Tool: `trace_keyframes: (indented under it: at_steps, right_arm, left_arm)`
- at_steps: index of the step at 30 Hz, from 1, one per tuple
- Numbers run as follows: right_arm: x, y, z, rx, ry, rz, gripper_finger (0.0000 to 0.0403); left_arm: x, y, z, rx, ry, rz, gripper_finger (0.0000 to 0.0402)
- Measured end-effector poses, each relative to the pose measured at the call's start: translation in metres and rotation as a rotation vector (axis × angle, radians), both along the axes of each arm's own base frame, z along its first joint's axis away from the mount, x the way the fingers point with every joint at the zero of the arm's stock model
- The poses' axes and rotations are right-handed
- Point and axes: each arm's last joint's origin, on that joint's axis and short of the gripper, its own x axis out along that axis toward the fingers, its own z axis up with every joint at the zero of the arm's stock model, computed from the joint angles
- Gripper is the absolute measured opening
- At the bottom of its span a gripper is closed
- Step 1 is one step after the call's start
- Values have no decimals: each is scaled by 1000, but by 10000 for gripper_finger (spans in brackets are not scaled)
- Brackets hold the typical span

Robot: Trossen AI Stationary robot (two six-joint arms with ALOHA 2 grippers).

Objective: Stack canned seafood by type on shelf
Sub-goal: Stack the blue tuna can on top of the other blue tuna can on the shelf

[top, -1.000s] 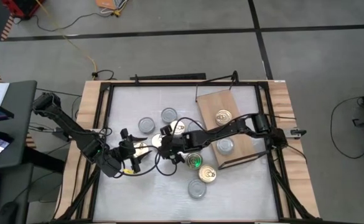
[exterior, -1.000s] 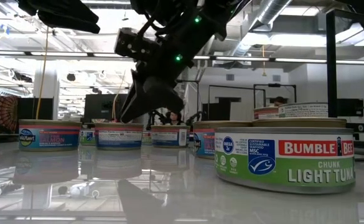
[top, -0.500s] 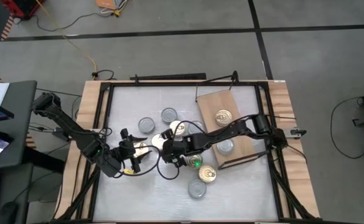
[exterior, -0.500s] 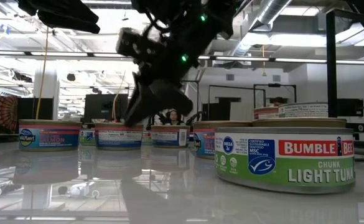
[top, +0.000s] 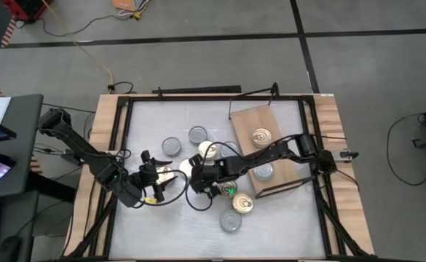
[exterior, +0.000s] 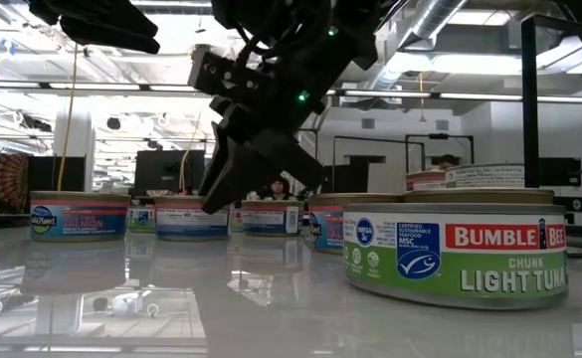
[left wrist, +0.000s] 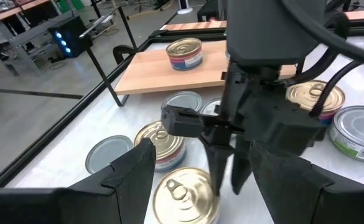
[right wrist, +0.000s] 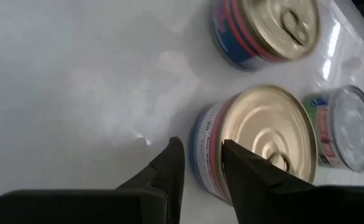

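White tabletop with a pale wooden rim and a black frame round it, lots of bare surface left along the front edge and the whole left side. Most of the short round metal tins are bunched up in the middle, so that part is pretty cramped. The flat light-brown wooden board is laid at an angle toward the back right, and one gold-lidded tin and one silver-lidded tin are already set on it, well apart, with free board left between them and at the far edge.

The right gripper is held low over the middle cluster, jaws kept to a narrow gap, right at the edge of a gold pull-tab tin. Whether the rim is actually touched can't be made out. The left gripper is parked just beside it, spread wide, nothing held.
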Motion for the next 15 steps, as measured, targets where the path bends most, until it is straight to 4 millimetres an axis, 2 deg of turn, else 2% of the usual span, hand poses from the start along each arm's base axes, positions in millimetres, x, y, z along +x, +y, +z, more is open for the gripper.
trace_keyframes:
  at_steps: [9,15]
  right_arm:
    - [-1,3,0,47,19,38,132]
    - [-3,17,0,28,19,121,127]
  left_arm:
    - [0,0,-1,-1,3,2,249]
    - [0,0,0,-2,3,2,249]
